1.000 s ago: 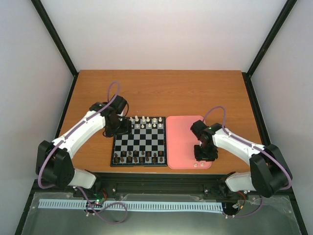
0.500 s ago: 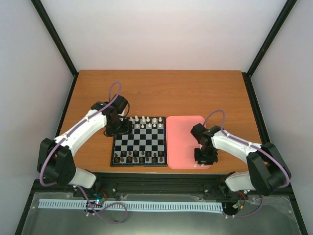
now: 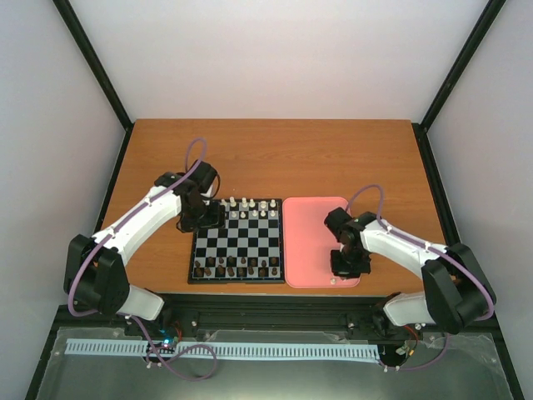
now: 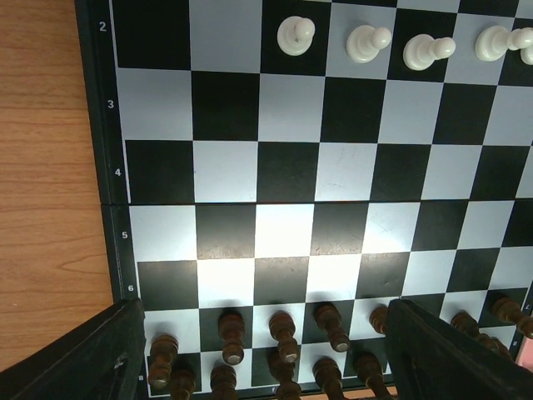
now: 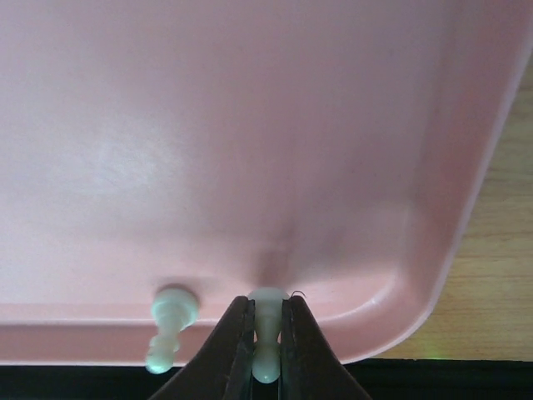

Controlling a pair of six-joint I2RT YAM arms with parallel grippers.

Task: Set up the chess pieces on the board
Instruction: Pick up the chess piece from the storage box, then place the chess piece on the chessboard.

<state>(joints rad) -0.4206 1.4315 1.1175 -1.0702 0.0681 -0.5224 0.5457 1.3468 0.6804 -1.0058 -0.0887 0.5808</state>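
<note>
**Board** [image 3: 237, 242]: black and pale checks, flat on the worktop [image 3: 275, 158] between the two arms. We logged the dark pieces [image 4: 283, 329] in two rows along its near edge. That side looked complete, though the top view was too small for a count.

**Chess pieces** [image 4: 366, 42], white: we found a partial set along the board's far edge. In the left wrist view five stood in one row, and the two squares at that row's outer end were bare. We judged the white side to be partly filled and could not be more exact.

**Pink tray** [image 3: 312, 225]: it sat just right of the board. We noted two white pieces at its near rim, a loose piece [image 5: 169, 325] standing upright and a held piece [image 5: 266, 367] beside it.

**Right tool** [image 5: 266, 321]: narrow, jaws clamped on the held piece near the tray's corner. We could not tell whether the piece was clear of the tray floor.

**Left tool** [image 4: 266, 312]: wide, holding nothing, hanging over the board's left part.

**Outstanding, in our judgement:** the held piece needed a bare far-side square, and the loose piece would follow. We saw no other white pieces off the board.
</note>
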